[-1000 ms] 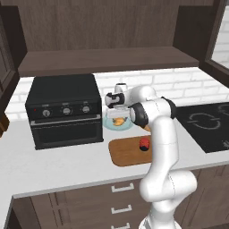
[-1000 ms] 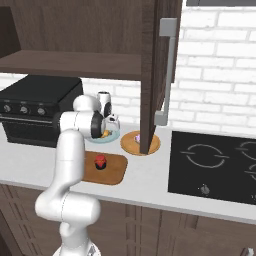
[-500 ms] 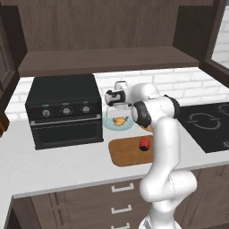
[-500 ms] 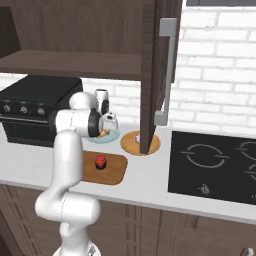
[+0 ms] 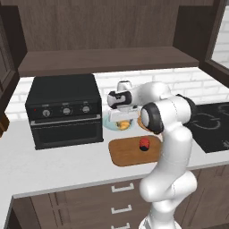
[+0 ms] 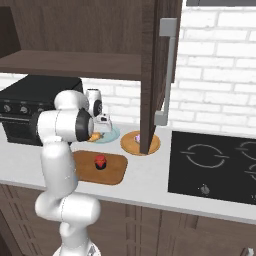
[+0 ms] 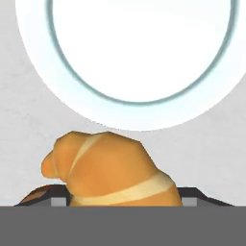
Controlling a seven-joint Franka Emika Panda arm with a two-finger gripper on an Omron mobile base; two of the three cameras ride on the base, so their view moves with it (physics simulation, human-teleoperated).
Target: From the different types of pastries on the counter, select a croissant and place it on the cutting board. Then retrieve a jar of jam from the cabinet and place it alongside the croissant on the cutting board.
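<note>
The golden croissant point(image 7: 108, 170) sits between the gripper point(image 7: 120, 198) tips, just beside a pale blue-rimmed plate point(image 7: 43, 84).

white glossy arm point(image 5: 172, 147), rounded tubular links, bulbous base segment low down. dark grey disc caps on joint sides, one large at elbow point(image 5: 150, 118), another in right base view point(image 6: 83, 125). hand block point(image 5: 120, 99) white with dark face panel and small dark markings. gripper point(image 5: 121, 117) white-bodied, boxy; small dark finger tips point(image 7: 36, 194) at bottom of hand view. no cables or screws discernible.
</note>
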